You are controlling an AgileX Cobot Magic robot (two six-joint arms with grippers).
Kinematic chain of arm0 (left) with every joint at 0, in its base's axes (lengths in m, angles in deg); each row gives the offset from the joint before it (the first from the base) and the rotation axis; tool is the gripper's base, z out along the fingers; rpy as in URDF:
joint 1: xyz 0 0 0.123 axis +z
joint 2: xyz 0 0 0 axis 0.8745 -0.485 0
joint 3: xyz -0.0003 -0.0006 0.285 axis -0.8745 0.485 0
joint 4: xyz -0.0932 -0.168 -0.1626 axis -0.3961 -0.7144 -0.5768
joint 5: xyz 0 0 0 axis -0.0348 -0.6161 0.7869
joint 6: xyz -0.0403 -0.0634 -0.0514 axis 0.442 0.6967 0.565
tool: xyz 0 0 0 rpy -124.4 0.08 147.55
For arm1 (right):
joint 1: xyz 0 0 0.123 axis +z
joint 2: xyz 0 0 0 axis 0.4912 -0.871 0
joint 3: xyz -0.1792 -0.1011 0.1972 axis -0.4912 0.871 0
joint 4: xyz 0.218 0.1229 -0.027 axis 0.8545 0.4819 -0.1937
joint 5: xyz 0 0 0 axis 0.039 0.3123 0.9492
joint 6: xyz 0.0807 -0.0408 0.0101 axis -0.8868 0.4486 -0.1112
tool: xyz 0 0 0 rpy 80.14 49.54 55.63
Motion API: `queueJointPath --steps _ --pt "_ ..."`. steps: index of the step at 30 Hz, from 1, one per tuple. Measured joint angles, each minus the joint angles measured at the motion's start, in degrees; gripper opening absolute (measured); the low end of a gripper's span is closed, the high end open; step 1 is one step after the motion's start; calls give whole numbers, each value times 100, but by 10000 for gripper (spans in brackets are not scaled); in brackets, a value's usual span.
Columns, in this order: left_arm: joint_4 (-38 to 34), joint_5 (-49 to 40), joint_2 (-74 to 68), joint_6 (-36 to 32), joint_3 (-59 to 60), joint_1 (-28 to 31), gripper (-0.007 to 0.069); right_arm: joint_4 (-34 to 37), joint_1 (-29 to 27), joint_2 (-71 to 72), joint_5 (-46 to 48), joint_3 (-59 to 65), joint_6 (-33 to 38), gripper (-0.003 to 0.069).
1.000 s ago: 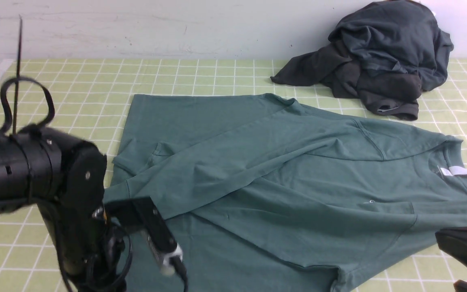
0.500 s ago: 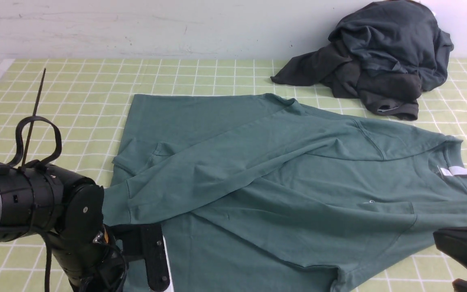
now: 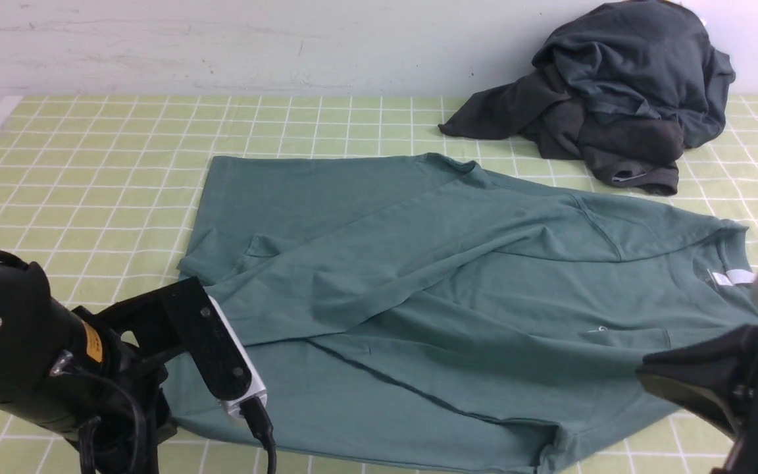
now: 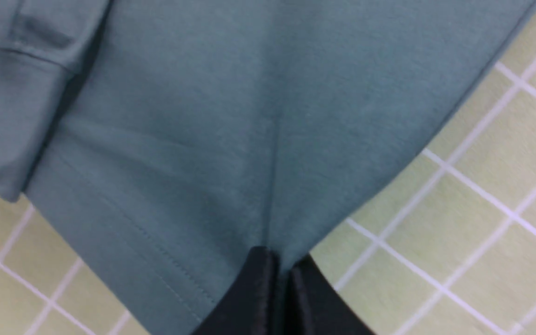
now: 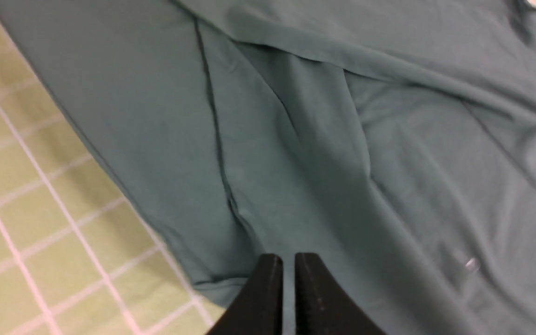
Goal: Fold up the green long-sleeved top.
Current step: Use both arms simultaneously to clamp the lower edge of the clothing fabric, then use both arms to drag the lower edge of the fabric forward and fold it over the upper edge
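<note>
1. left pincer (image 4: 275,270), at the near-left part of the green top: pressed closed on a pinch of its cloth; to do this well, probably keep the pinch and lift gently.
2. right pincer (image 5: 283,267): parted slightly, nothing held, above the top's near edge; it should likely bite one fold only.
3. green top (image 3: 353,408): on the counter (image 3: 89,197), nearer than the dark garments (image 3: 635,79), sleeves laid across, loosely creased.
</note>
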Motion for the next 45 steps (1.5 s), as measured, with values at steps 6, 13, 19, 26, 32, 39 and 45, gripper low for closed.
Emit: queueJointPath --steps 6,13,19,26,32,39,45 --pt "-34 -256 7 210 0 0 0 -1556 2 -1792 -441 -463 798 283" --pt "-97 -256 7 393 0 0 0 -4301 2 -3244 -378 -480 1089 313" --pt "-154 -138 7 393 0 0 0 -5143 2 -3655 -722 -480 738 274" --pt "-356 -98 7 393 0 0 0 -5233 2 -3756 -1174 -489 486 189" --pt "-595 -96 7 393 0 0 0 -4742 2 -3837 -976 -538 447 74" --pt "-737 -133 7 852 0 12 0 -4249 2 -3821 23 -1171 -776 -3" --pt "-705 -138 -110 1508 -333 422 0 -4188 2 -3821 906 -2294 -1628 -3"
